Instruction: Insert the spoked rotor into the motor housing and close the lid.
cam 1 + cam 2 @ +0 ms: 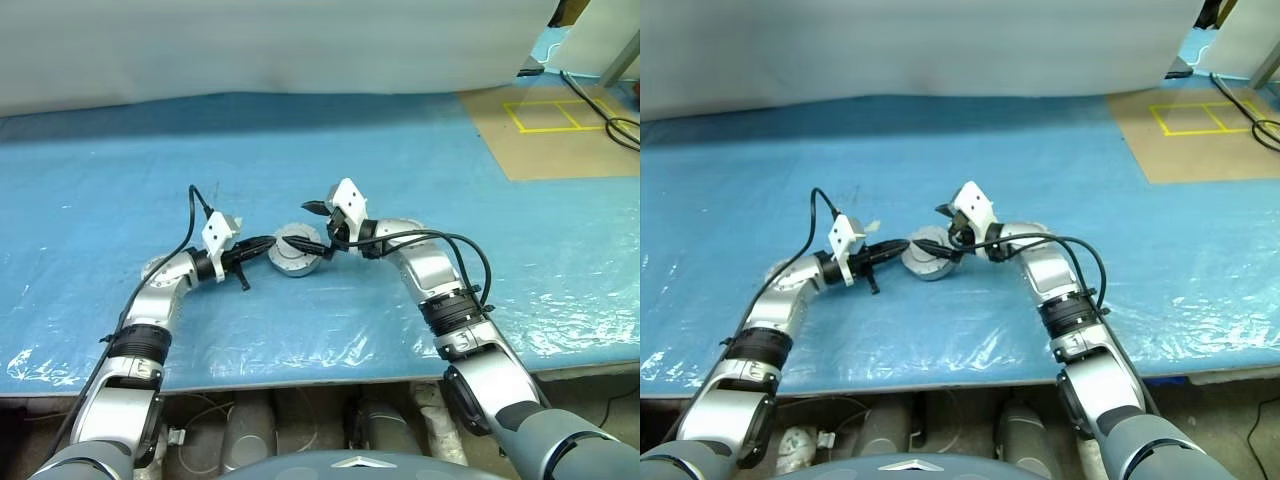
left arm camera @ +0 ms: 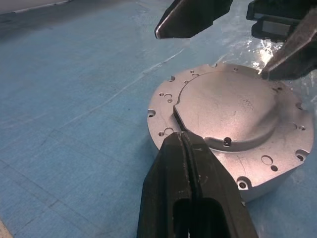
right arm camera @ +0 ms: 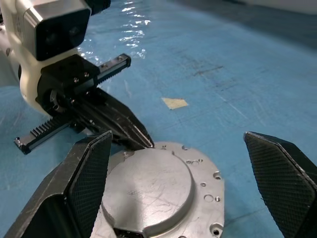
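On blue-covered table (image 1: 420,180), near front edge between both arms: motor housing (image 2: 198,163) apparently lidded, lid (image 2: 228,111) seated flat; left pincer (image 2: 182,144) pressed together touching it, right pincer (image 3: 183,163) spread wide above; little evidently outstanding.

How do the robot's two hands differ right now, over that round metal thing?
The left gripper has its fingers pressed together into one point, while the right gripper has its fingers spread wide. The left one's tip rests on the edge of the lid; the right one hovers just above it, fingers either side, touching nothing. Both have black fingers and meet over the same closed silver case on the blue table.
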Robot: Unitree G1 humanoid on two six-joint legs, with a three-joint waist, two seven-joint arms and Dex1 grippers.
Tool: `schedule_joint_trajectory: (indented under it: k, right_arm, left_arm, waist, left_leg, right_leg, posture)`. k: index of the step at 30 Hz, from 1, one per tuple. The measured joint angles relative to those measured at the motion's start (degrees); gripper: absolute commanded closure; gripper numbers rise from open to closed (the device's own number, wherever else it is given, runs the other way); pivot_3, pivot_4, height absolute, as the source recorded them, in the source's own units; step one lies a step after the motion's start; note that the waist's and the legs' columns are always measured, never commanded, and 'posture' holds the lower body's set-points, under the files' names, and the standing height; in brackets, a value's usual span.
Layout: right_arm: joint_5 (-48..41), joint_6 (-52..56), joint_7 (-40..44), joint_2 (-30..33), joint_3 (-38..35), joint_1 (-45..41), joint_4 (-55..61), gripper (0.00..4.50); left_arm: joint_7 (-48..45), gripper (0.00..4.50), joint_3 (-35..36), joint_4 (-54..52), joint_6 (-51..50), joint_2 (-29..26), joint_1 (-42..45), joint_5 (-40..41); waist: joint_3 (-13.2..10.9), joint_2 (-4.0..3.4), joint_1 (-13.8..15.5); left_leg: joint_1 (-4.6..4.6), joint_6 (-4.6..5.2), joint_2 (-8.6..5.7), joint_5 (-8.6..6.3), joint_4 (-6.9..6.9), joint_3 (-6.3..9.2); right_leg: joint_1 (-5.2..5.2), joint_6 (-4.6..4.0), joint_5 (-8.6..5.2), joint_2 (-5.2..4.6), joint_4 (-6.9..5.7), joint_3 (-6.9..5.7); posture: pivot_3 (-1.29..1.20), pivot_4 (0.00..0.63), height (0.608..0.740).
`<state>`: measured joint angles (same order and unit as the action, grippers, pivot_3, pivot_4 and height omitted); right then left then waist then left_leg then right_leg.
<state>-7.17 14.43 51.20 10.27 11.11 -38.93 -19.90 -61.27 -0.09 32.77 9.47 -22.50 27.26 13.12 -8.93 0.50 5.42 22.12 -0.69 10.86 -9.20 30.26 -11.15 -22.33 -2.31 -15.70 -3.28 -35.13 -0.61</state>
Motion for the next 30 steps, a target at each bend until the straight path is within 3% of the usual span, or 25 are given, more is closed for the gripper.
schedule_joint_trajectory:
  k: [5, 14, 29, 30]
  right_arm:
    - [-3.5, 6.0, -0.5, -0.3, -2.7, 0.0, 0.0, 0.06]
    - [-15.4, 31.8, -2.2, 1.3, -12.9, -2.0, -5.0, 0.06]
    - [-17.0, 36.7, -3.2, 0.4, -12.8, 0.3, -5.2, 0.06]
    - [-17.2, 36.9, -3.2, 0.3, -12.8, 0.3, -5.2, 0.22]
  left_arm:
    - [0.0, 4.48, 0.1, 0.0, -0.2, -0.1, 0.1, 0.1]
    - [-0.6, 4.48, 0.1, -0.1, -0.2, -0.4, 0.0, 0.0]
    - [-0.6, 4.48, 0.1, -0.2, -0.1, -0.5, -0.2, 0.0]
    - [-0.6, 4.48, 0.1, -0.2, -0.1, -0.5, -0.2, -0.1]
  waist:
    - [0.0, 0.02, 0.0]
    - [0.0, 0.03, 0.1]
    - [0.0, 0.02, 0.1]
    - [0.0, 0.02, 0.1]
  left_leg:
    - [0.0, 0.0, 0.0, 0.0, 0.12, 0.04]
    - [0.0, 0.01, 0.01, 0.01, 0.22, 0.06]
    - [-0.03, 0.0, 0.05, 0.01, 0.44, 0.06]
    - [-0.03, 0.0, 0.05, 0.01, 0.44, 0.06]
  right_leg:
    - [0.0, 0.0, 0.0, -0.01, -0.13, -0.02]
    - [0.0, -0.04, 0.0, -0.01, -0.29, -0.02]
    - [0.02, -0.06, -0.01, -0.02, -0.51, -0.03]
    - [0.02, -0.06, -0.01, -0.02, -0.51, -0.04]
  posture:
    - [0.0, 0.15, 0.74]
    - [0.0, 0.15, 0.74]
    - [0.0, 0.15, 0.74]
    - [0.0, 0.15, 0.74]
